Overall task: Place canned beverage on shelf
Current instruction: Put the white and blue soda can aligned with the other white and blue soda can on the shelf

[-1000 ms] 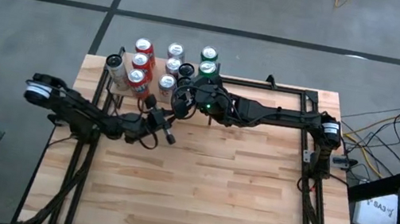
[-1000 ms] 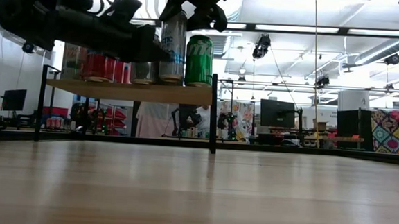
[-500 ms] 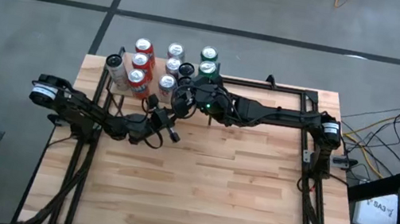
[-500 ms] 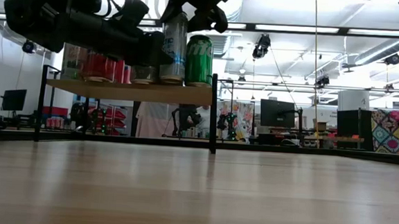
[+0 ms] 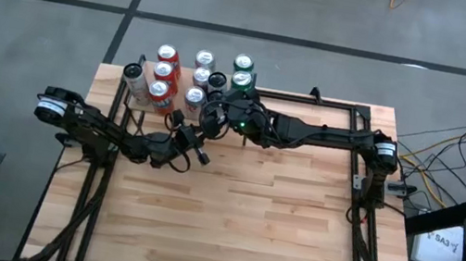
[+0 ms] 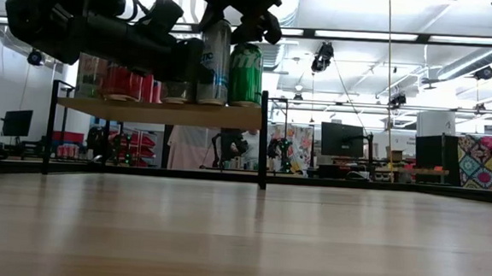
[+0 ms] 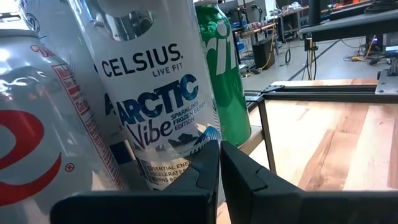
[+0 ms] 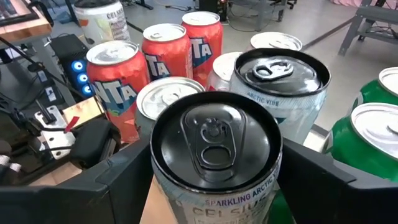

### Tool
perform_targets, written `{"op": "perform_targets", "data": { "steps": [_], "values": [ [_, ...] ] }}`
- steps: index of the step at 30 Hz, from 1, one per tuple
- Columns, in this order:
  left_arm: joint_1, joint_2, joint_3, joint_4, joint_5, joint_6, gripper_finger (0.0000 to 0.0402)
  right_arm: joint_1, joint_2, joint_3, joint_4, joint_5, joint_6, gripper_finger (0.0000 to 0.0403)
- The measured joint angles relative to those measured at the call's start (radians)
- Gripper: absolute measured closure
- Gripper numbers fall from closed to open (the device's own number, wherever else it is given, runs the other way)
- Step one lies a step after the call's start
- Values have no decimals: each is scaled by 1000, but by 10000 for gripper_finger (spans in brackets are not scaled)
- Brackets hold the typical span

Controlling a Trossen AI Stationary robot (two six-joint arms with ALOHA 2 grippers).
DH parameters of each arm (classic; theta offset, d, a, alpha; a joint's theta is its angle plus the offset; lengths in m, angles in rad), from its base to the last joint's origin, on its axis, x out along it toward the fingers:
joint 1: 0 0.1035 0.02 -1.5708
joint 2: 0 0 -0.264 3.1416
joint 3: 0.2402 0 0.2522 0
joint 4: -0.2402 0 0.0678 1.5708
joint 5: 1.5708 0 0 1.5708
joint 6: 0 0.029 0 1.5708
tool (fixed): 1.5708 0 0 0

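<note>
Shelf (image 6: 158,112) holds roughly nine cans: three red, two green; right pincer (image 8: 214,180) apart around black-topped can (image 8: 214,146); left pincer (image 7: 219,163) together.

Robotics lab, monitors (image 6: 342,140), cables (image 5: 429,134), concrete floor (image 5: 325,23)

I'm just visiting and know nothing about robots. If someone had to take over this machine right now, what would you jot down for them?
Right gripper: fingers on either side of the black-topped Celsius can, at the shelf's near edge. Whether they still press it cannot be told.
Left gripper: shut, empty, pointing at that same can from the table side.
Shelf: already carries red Fanta cans, silver cans and green cans.
Done: the Celsius can seems to stand on the shelf beside a green can.
Left: release it fully, back the right arm away without knocking neighbours, and check the can stands steady.
</note>
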Motion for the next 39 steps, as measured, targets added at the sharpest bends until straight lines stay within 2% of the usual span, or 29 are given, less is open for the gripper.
{"op": "perform_targets", "data": {
  "steps": [9,16,39],
  "values": [
    [0,0,0,0,-1,0,401,0,0,-2,14,0,-19,115],
    [0,0,17,-1,-49,0,401,-1,0,-2,25,1,-30,115],
    [0,0,25,0,-51,-29,401,0,-2,0,45,-2,-72,115]
  ]
}}
